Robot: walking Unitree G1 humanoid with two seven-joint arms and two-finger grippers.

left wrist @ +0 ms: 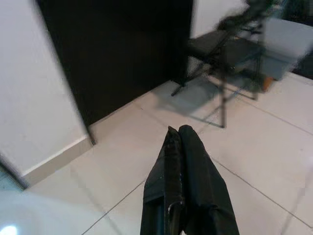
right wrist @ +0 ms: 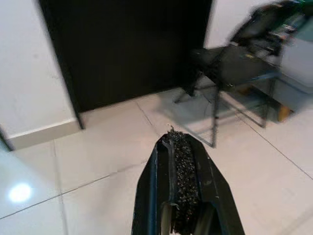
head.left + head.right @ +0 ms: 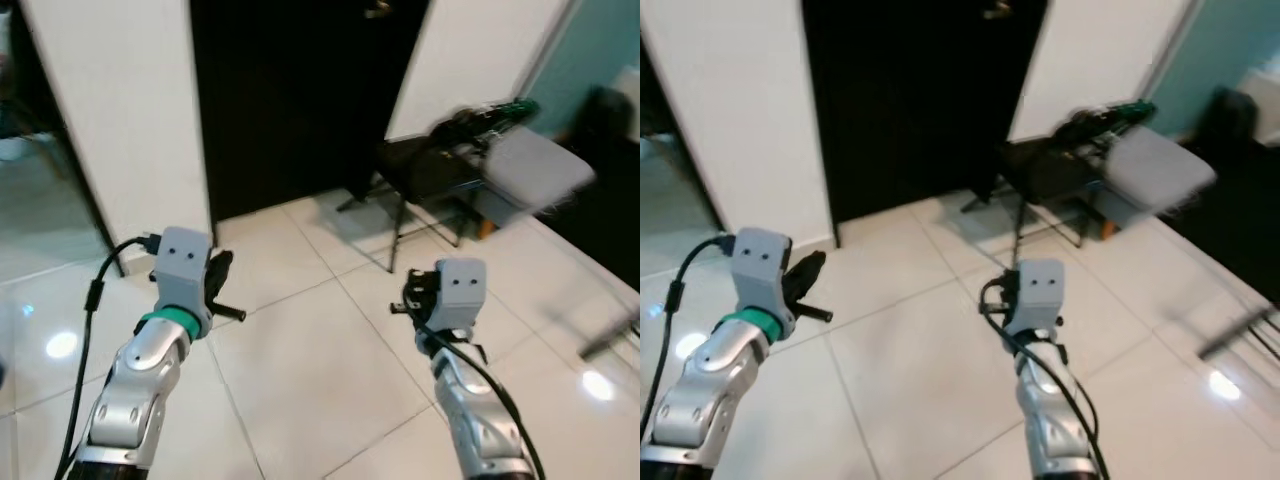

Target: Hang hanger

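Note:
No hanger can be made out for certain. A blurred dark bundle with a green part lies on top of a black folding chair at the far right, and I cannot tell what it is. My left gripper is raised over the floor at the left; its fingers are pressed together with nothing between them. My right gripper is held up at the centre right, shut and empty, its wrist block facing me.
A dark doorway stands ahead between white walls. A grey padded seat sits beside the chair. Thin dark bars lie blurred low at the right. Glossy white tiles stretch ahead.

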